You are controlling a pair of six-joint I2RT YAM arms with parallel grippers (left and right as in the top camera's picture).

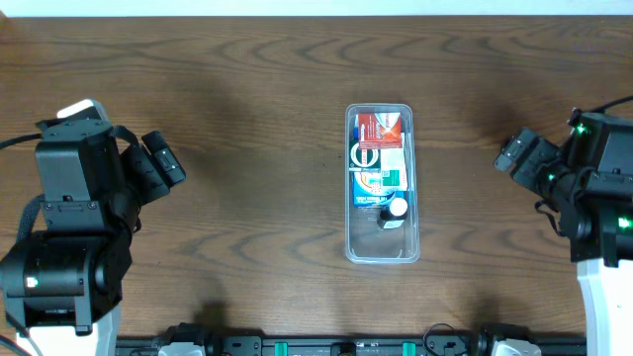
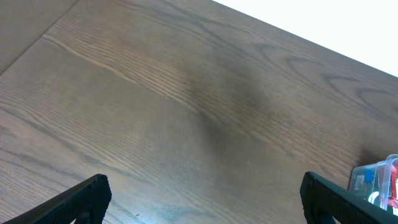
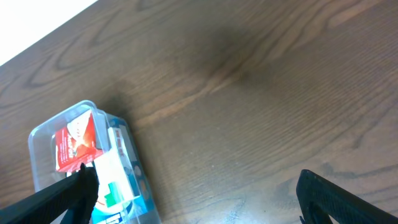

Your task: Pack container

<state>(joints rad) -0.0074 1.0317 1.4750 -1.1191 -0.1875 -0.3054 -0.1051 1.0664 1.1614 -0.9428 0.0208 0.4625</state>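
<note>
Two pincers sit nearest the bases. The left pincer (image 2: 208,206) has its fingers spread wide with nothing between them. The right pincer (image 3: 199,205) is likewise spread and empty. Each hangs well apart from the container (image 1: 381,247), which I judge leaves the middle unobstructed.

The container lies at the centre of the surface (image 1: 247,89), long axis running away from the bases, roughly midway between the arms. Either arm could likely reach it.

Its near end is bare. Next comes a bottle (image 1: 396,210) with a white cap, then a blue box (image 1: 368,184) beside a green box (image 1: 393,170), and a red box (image 1: 376,127) against the far wall. Contents are stacked toward the far end, so remaining room appears to be at the near end.

Bare wood lies on both sides of the container, giving ample approach from left or right. The far edge of the surface is well apart from the container's far wall.
</note>
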